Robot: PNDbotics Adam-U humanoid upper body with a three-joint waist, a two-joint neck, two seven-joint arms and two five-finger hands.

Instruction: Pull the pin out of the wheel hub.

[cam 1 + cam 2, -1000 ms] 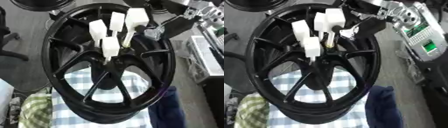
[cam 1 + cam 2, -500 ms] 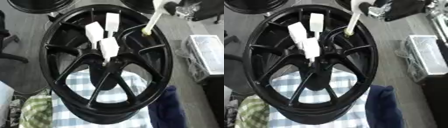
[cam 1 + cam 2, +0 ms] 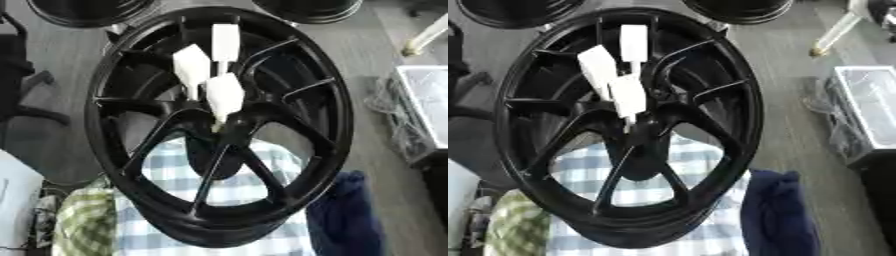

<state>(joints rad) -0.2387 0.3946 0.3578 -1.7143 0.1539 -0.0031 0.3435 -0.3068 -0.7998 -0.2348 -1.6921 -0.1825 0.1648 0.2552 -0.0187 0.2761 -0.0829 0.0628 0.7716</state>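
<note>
A black spoked wheel (image 3: 346,125) stands tilted in the middle, its hub (image 3: 219,135) near the centre. Three pins with white block handles stick out of the hub: one at the top (image 3: 225,42), one to its left (image 3: 192,65), one lowest (image 3: 225,95). A fourth pin (image 3: 833,31), white with a yellowish tip, hangs clear of the wheel at the upper right, tilted. My right hand (image 3: 883,12) shows only as a dark bit in the top right corner, at the pin's upper end. My left hand is out of sight.
A blue-and-white checked cloth (image 3: 166,175) lies under the wheel, with a green checked cloth (image 3: 83,220) at lower left and a dark blue cloth (image 3: 346,210) at lower right. A clear box (image 3: 868,110) sits on the right. Other black wheels (image 3: 87,10) lie behind.
The right hand has carried the fourth pin up and to the right, away from the wheel, almost out of the picture. Three pins stay in the hub.
</note>
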